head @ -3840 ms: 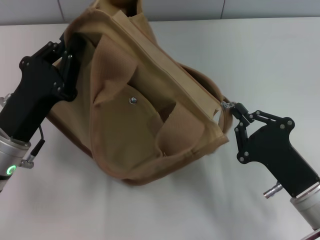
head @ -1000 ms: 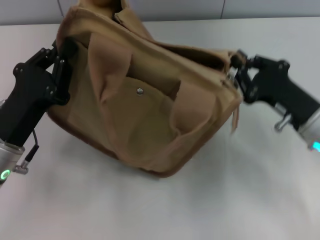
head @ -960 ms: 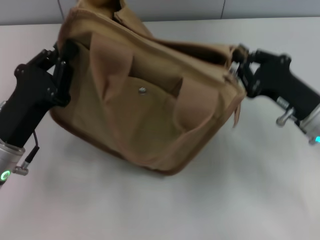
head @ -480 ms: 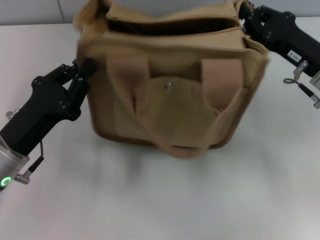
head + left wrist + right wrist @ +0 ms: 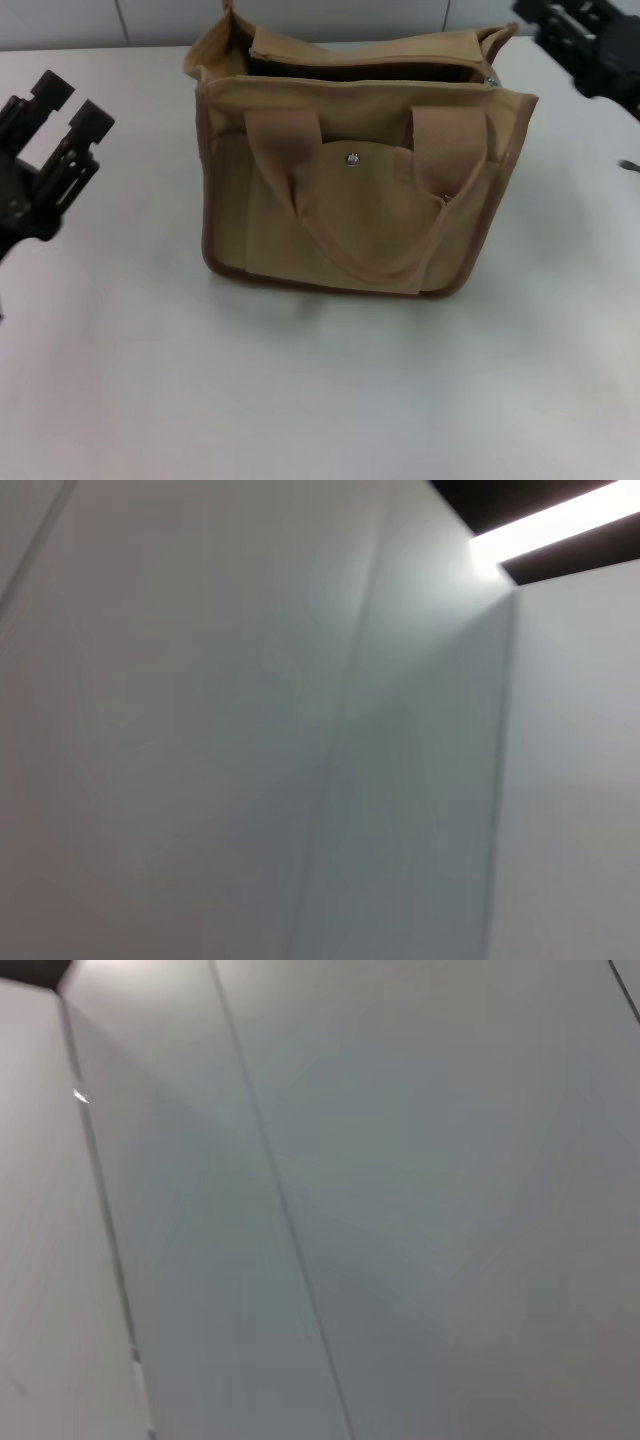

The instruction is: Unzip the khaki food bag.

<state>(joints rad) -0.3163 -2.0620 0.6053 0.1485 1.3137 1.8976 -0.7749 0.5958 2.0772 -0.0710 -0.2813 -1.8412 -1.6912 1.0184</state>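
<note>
The khaki food bag (image 5: 360, 210) stands upright at the middle of the white table in the head view. Its top gapes open, showing a dark inside (image 5: 360, 70), and a small metal zipper pull (image 5: 492, 82) sits at its right end. Two handles hang down the front around a silver snap (image 5: 351, 158). My left gripper (image 5: 70, 103) is open and empty, well to the bag's left. My right gripper (image 5: 565, 15) is open at the far right, just clear of the bag's top right corner. Neither touches the bag. Both wrist views show no bag.
The white table (image 5: 320, 400) stretches bare in front of the bag and to both sides. A grey panelled wall (image 5: 330, 15) runs behind it. The wrist views show grey wall panels (image 5: 250, 730) (image 5: 400, 1210) and, in the left one, a bright ceiling light.
Both grippers have let go of the bag and pulled away, left outward, right up and back. The bag has settled upright, square to me, with its top open.
</note>
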